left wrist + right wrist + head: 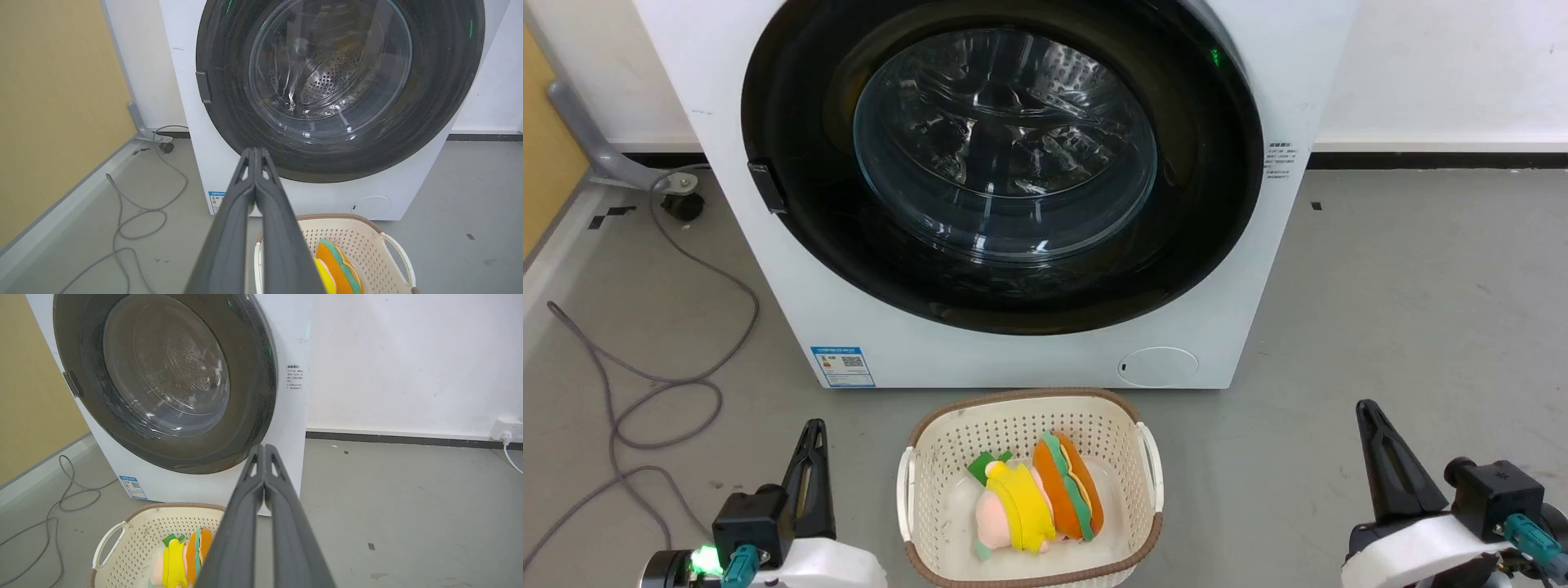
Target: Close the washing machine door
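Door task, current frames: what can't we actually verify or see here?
- Latch: the washing machine door looks flush in the head view, but whether it has clicked cannot be told.
- Top of the washing machine: cut off by the upper edge, every view.
- Text on the blue sticker: too small, head view.
- The toys in the basket: partly hidden by the right gripper, right wrist view.

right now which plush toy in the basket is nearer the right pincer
The burger plush, orange buns with green and yellow layers, on the basket's right side, toward the right pincer; the yellow-and-pink plush lies left of it.
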Available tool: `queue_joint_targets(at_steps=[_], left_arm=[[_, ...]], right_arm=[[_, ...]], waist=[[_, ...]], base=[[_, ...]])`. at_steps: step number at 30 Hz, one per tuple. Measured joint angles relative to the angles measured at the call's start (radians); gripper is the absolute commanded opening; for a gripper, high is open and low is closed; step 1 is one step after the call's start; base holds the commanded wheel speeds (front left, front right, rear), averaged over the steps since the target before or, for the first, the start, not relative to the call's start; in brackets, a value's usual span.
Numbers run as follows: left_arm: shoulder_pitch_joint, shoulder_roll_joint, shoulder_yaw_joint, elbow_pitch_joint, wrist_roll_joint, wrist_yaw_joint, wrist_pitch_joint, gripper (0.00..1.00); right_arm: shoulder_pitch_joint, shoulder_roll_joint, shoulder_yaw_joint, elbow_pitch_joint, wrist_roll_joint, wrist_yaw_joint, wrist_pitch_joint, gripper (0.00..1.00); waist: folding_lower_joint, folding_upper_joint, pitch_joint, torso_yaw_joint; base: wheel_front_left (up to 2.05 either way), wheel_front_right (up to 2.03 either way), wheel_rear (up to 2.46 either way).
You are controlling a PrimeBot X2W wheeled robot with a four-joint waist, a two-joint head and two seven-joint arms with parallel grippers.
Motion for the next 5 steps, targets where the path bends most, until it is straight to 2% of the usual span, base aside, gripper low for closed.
queue_joint_targets(at_steps=[5], left_arm=[[-0.001,0.000,-0.001,-0.003,0.000,-0.007,0.011,0.00]], right_arm=[[0.000,0.000,0.003,-0.007,-0.002,0.000,0.012,0.00]], waist=[[0.0000,0.0000,0.000,0.001]], base=[[0.00,0.00,0.00]])
